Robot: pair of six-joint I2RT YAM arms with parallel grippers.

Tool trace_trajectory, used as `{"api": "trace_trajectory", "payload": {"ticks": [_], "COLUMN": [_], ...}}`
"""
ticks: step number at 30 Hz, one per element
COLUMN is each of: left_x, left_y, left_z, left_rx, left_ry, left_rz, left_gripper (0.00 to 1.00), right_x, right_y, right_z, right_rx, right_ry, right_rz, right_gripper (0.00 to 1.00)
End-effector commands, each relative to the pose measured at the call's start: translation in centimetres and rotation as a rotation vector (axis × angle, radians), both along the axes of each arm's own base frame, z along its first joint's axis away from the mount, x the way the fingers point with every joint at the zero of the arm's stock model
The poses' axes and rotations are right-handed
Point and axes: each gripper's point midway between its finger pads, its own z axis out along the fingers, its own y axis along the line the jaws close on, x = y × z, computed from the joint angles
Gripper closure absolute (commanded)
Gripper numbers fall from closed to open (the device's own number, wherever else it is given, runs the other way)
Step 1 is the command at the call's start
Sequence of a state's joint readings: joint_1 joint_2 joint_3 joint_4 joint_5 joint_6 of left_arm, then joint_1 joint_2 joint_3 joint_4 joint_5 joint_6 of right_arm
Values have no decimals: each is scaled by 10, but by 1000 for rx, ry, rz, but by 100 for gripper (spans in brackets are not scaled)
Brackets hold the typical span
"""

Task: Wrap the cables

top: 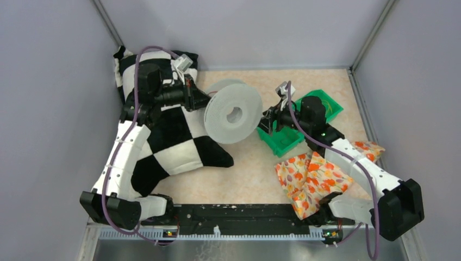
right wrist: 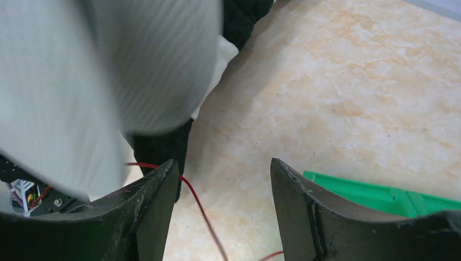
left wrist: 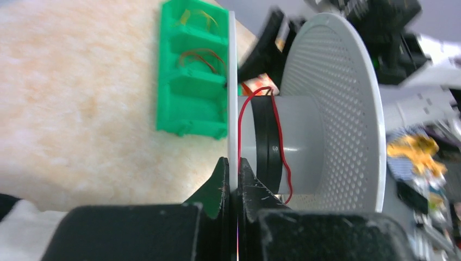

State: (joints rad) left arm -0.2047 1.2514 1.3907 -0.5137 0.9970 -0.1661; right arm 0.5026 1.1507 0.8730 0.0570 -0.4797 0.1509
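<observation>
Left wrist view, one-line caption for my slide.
Left gripper clamps the white spool by its flange, red wire looped around the hub, green tray behind.

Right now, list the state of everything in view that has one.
Spool: held by one flange, axis steeply tilted.
Left gripper: jaws shut on the spool.
Right gripper: jaws open, red cable running between them.
Red cable: one loose loop round the spool's hub.
Green bin: holds more loose cables.

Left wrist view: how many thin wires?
3: red wire on the grey spool's hub; reddish-brown loop and yellowish loop in separate compartments of the green plastic tray. Others may be hidden.
</observation>
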Motion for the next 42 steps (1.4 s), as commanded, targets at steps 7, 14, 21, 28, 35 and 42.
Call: {"api": "trace_trajectory", "payload": {"ticks": [7,14,21,28,35,42], "left_x": [44,51,43,43,41,41], "left_y": [48,70,74,73,73,76], "left_z": [114,145,170,174,180,179], "left_rx": [-145,-145,-161,-175,-187,-180], "left_ry": [-216,-241,-296,-309,-330,-326], "left_rz": [440,591,609,598,598,617], "left_gripper": [100,100,100,100,100,100], "right_x": [-2,-3,13,43,68,79], "right_y": [-19,-56,-77,-76,-63,-49], "right_z": [-16,-22,-36,-44,-58,-74], "right_rx": [-77,-189,-263,-265,-247,-228], "right_ry": [-60,-139,-116,-45,-2,34], "right_rz": [-76,-207,-306,-372,-390,-365], "right_gripper": [36,30,27,27,28,93]}}
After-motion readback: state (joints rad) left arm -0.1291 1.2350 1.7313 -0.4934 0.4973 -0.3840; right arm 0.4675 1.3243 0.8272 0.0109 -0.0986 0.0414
